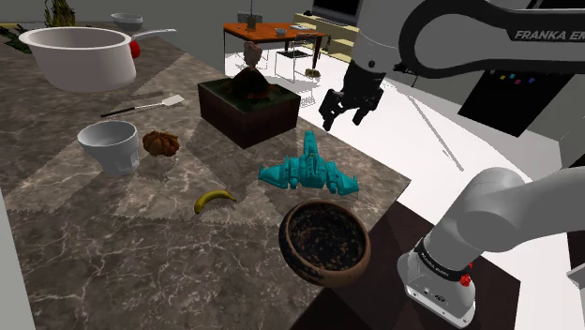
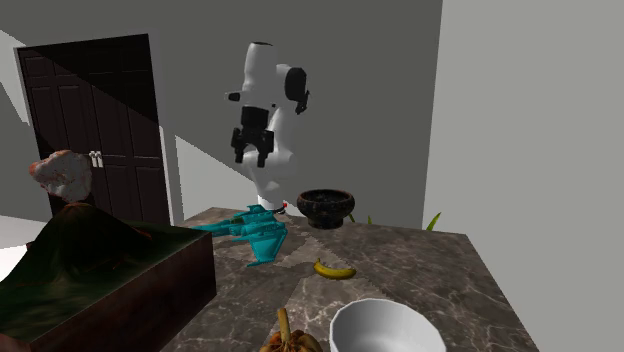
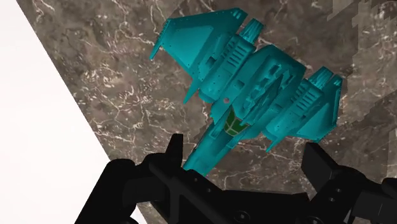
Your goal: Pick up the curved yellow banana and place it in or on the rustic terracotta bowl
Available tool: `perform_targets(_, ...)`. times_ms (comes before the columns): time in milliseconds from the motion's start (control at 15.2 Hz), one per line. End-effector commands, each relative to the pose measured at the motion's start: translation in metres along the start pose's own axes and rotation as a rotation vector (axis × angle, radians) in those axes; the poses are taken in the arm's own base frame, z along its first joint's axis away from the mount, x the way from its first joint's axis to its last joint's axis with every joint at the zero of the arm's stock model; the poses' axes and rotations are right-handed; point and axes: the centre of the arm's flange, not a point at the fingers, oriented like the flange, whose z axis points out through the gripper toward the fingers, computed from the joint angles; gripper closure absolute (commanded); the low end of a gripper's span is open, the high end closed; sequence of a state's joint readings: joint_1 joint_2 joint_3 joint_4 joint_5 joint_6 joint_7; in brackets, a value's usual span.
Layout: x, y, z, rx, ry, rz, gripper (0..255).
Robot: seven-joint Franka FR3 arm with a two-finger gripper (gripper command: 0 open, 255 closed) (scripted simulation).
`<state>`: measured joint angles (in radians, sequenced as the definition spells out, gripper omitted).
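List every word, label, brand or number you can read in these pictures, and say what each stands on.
"FRANKA E": dark letters on the white upper arm link in the shoulder view, cut off by the picture's right edge.
Small white print on the dark ring near the arm's base: too small to read.

In the shoulder view, the banana lies on the tabletop, left of the toy spaceship; the bowl sits at the tabletop's near edge.
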<state>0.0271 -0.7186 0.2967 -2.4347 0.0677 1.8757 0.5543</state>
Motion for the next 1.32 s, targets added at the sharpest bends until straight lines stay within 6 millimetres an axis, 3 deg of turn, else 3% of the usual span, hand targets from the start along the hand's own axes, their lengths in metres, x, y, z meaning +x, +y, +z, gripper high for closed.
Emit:
perform_targets(0, -0.004, -0.024, 0.012, 0.004, -0.002, 0.028, 0)
perform_targets(660, -0.017, -0.143, 0.062, 0.016, -0.008, 0.154, 0)
perform_targets(1254, -0.017, -0.251, 0.106, 0.028, -0.013, 0.267, 0)
